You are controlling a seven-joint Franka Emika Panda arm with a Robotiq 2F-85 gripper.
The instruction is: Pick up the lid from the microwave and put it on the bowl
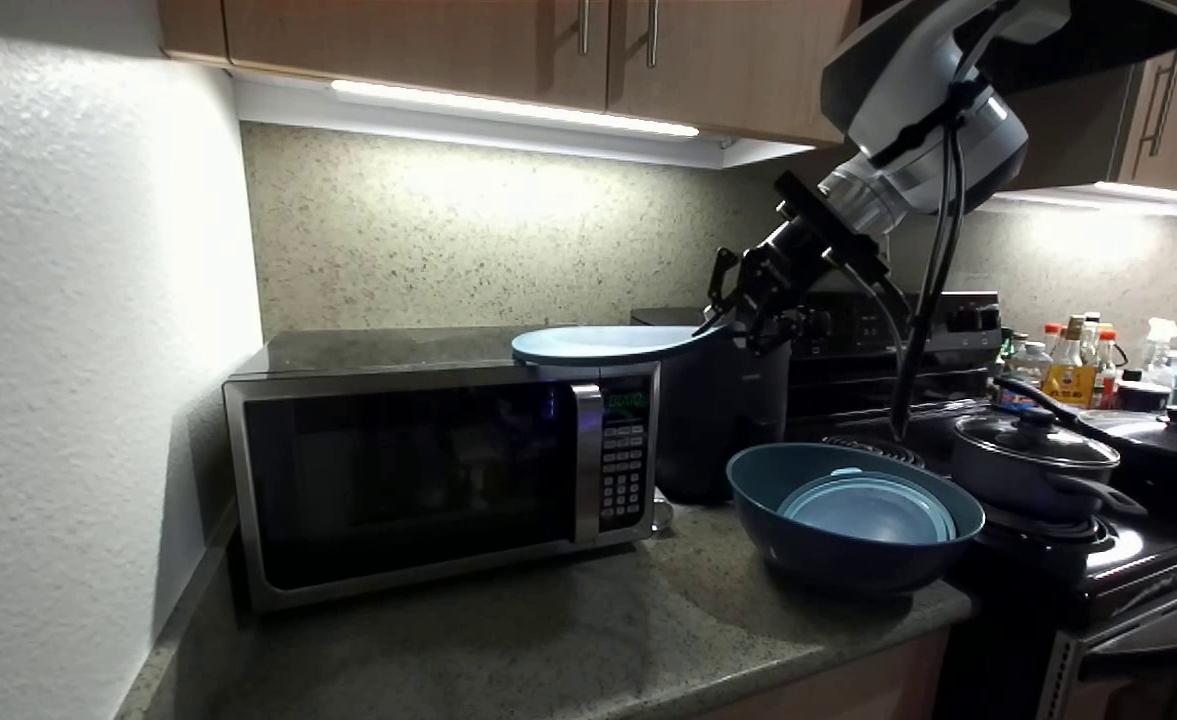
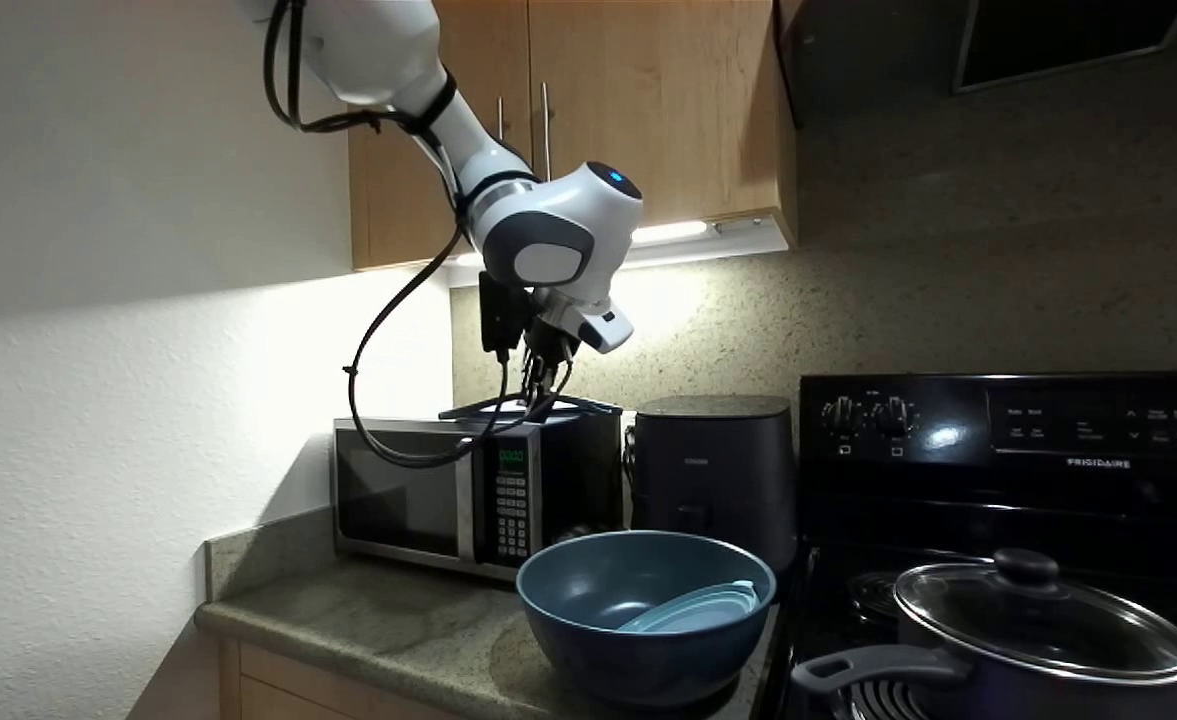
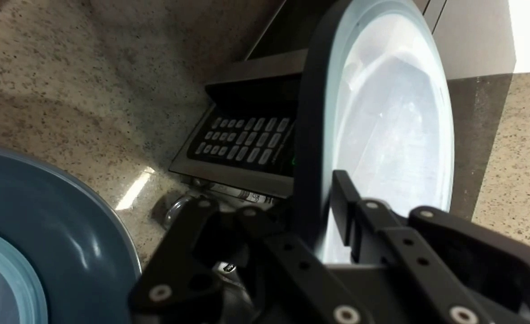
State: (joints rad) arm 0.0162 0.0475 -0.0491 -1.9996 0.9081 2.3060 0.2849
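Observation:
The lid [image 1: 613,343], a thin light-blue disc, lies over the top right corner of the microwave [image 1: 408,490] and overhangs its side. In the other pictures the lid [image 2: 588,404] looks slightly tilted, and it lies right of the middle of the wrist view [image 3: 391,117]. My gripper [image 1: 733,338] is at the lid's overhanging edge. In the wrist view my gripper [image 3: 312,198] has the rim between its fingers, and the right pad touches it; the left pad faces it from the other side. The deep blue bowl [image 1: 818,555] stands upright on the counter, with light-blue round lids [image 1: 868,508] leaning inside.
A black appliance [image 2: 713,480] stands between the microwave and the stove [image 2: 1008,450]. A lidded pot [image 1: 1033,470] sits on the stove beside the bowl. Wall cabinets [image 1: 418,50] hang above the microwave. A cable [image 2: 353,380] loops down from the arm.

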